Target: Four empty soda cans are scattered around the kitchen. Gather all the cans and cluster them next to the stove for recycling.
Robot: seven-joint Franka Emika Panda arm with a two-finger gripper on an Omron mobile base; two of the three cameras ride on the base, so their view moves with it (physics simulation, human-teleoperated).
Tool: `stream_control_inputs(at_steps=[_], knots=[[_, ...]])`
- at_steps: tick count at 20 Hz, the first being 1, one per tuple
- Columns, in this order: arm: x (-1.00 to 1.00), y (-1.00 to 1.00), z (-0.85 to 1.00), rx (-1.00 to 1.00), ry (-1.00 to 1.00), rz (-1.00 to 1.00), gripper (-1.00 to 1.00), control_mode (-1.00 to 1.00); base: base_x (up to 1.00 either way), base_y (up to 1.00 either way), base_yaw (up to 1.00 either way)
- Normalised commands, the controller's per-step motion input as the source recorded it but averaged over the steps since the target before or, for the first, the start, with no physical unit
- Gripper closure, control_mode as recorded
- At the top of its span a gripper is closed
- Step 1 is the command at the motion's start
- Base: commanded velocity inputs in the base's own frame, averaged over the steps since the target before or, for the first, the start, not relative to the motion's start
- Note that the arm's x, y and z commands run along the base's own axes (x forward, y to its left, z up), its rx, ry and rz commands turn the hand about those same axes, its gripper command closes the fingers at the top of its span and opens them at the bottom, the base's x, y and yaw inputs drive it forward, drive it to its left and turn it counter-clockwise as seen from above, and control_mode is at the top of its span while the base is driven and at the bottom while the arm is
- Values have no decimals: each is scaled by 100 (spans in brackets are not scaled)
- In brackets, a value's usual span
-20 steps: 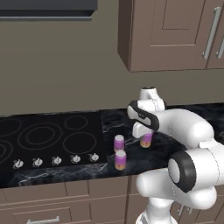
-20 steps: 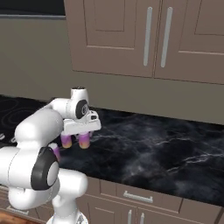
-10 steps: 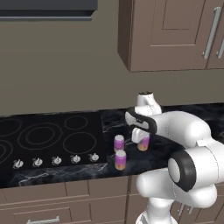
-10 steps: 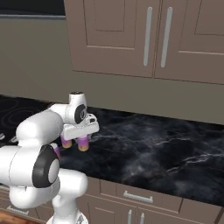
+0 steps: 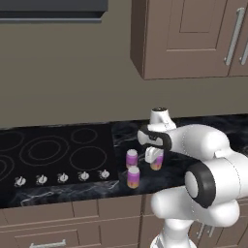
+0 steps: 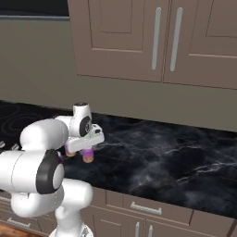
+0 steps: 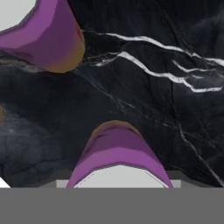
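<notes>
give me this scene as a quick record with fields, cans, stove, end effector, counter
cans by stove: two purple cans standing upright on the counter, right of the stove
third can: purple can upright in the end effector
end effector: shut on third can, low over the counter
stove: black cooktop, nothing on it
counter: dark marble

Kitchen: stove, marble counter, wall cabinets

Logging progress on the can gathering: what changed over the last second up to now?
The end effector, shut on a purple soda can, lowered it toward the dark marble counter beside the stove. It has not let go. The two other purple cans stayed put by the cooktop's right edge.
</notes>
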Motion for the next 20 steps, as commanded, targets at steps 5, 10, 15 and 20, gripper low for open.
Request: stream_control_inputs(at_steps=[5,10,15,20], knots=[[19,0,-13,1,-3,2,100,-100,0,0,0],[15,0,-15,1,-1,2,100,-100,0,0,0],[9,0,-17,0,0,1,100,-100,0,0,0],[3,0,-9,0,1,2,100,-100,0,0,0]])
